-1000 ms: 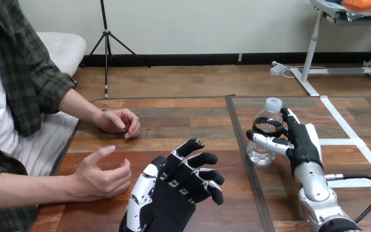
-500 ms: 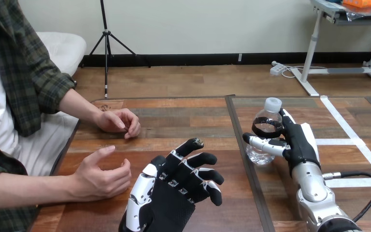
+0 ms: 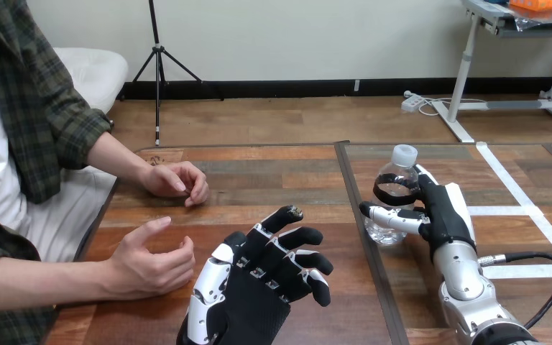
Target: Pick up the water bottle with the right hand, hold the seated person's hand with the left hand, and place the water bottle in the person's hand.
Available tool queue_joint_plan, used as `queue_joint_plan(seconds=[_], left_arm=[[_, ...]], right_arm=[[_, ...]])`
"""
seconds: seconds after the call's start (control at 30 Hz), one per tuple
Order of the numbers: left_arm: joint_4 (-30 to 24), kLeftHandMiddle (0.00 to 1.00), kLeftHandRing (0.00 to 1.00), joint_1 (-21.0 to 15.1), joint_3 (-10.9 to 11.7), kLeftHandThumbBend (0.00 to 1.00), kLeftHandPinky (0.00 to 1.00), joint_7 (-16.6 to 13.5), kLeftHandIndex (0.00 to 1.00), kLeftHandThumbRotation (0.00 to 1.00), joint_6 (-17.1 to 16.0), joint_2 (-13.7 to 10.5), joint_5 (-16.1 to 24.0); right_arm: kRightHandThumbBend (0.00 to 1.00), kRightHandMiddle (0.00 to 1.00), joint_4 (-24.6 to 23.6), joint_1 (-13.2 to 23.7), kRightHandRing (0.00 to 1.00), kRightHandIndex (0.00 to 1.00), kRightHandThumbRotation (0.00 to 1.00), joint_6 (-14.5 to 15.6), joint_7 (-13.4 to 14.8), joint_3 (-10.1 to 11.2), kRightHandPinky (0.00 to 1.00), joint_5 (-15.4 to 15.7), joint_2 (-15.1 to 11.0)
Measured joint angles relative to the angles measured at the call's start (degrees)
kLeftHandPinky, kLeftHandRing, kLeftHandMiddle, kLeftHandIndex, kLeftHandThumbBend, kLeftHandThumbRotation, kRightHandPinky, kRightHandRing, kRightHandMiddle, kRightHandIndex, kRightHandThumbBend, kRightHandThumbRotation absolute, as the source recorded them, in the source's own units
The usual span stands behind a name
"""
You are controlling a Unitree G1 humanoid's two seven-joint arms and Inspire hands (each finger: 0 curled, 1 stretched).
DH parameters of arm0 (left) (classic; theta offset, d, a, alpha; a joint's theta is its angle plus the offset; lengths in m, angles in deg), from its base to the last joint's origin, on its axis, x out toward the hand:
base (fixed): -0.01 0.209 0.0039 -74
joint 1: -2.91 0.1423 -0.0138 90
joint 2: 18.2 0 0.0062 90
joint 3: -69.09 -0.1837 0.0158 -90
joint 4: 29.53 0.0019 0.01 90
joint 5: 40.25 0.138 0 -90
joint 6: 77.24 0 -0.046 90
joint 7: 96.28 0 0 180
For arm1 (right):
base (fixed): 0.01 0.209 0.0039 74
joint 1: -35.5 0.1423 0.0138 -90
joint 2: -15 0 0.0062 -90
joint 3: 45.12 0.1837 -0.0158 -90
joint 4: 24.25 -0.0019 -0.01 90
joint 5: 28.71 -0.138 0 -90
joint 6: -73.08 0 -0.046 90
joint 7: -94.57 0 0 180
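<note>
Between bottle [image 3: 394,188] and person's hand [image 3: 151,262], left hand [image 3: 259,284]

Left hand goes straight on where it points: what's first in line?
Looks free: left hand points up-right over bare table, passing left of the water bottle, I think; depth unclear.

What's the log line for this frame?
right hand: open around water bottle, upright | left hand: open, apart from person's near hand | handover: not yet
</note>
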Motion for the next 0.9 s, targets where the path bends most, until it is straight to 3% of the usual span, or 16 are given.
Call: queue_joint_plan(seconds=[0.4,0.9], left_arm=[[0.0,0.67,0.59,0.0,0.0,0.01,0.42,0.0,0.72,0.92,0.0,0.0,0.0],[0.0,0.68,0.59,0.1,0.0,0.02,0.43,0.0,0.72,0.94,-0.4,0.0,0.0]], right_arm=[[0.73,0.81,0.0,0.1,0.76,0.79,0.02,0.0,0.5,-0.6,0.69,0.6,0.1],[0.73,0.75,0.1,0.1,0.71,0.74,0.00,0.3,2.4,-1.4,0.67,1.7,0.2]])
